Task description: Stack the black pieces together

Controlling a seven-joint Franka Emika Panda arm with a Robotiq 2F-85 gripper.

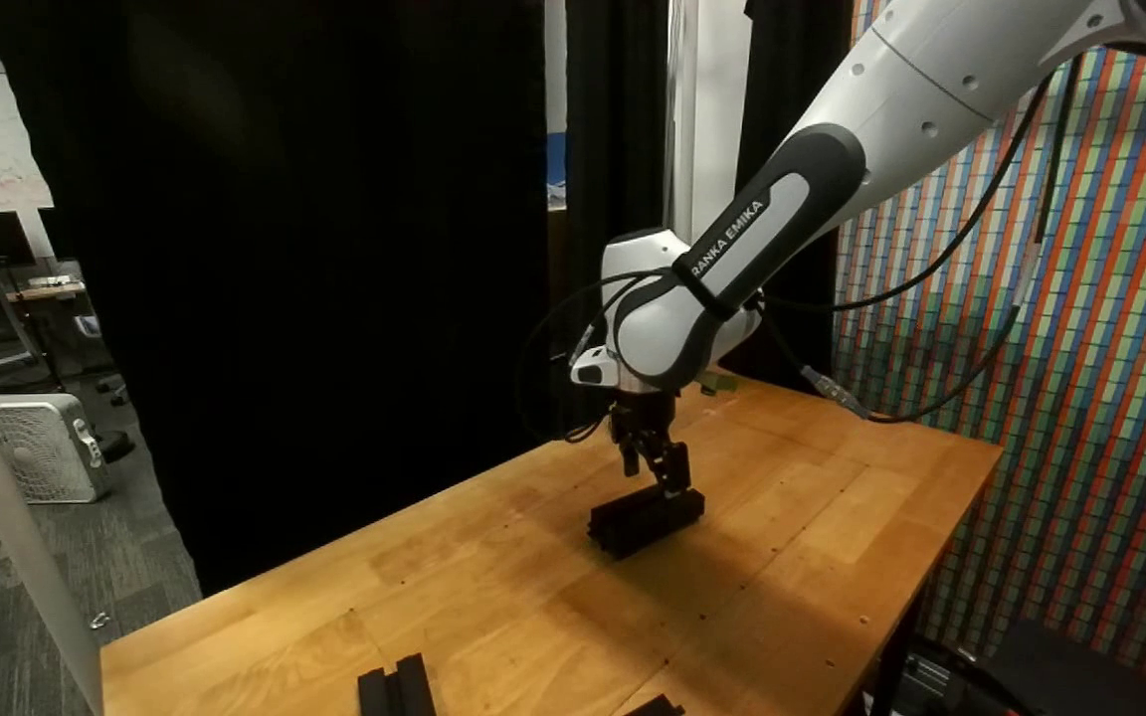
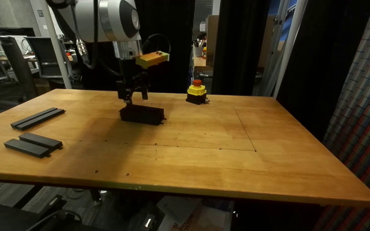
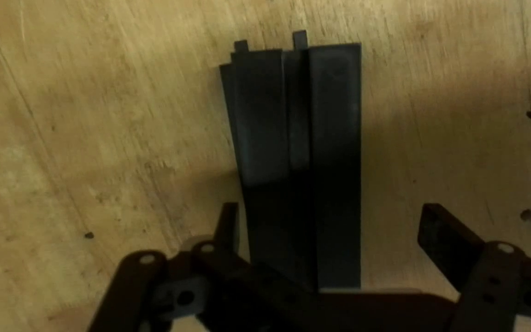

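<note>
Several matte-black bars form a block (image 1: 645, 522) on the table, also visible in an exterior view (image 2: 142, 115). In the wrist view two top bars (image 3: 334, 138) (image 3: 261, 124) lie side by side with a narrow groove between them. A lower bar sticks out slightly askew at the left. My gripper (image 3: 330, 221) is open above the block, one finger close to its left side, the other well apart on the right. It shows in both exterior views (image 1: 655, 472) (image 2: 136, 98). Whether a fingertip touches is unclear. Loose black bars lie in pairs (image 2: 39, 118) (image 2: 27, 147).
A yellow-and-red round button on a black base (image 2: 197, 91) stands at the table's back in an exterior view. The wooden table (image 2: 204, 166) has a front edge near the loose bars. Dark curtains (image 1: 334, 249) hang behind the table. A yellow-green box (image 2: 153, 59) is mounted on the wrist.
</note>
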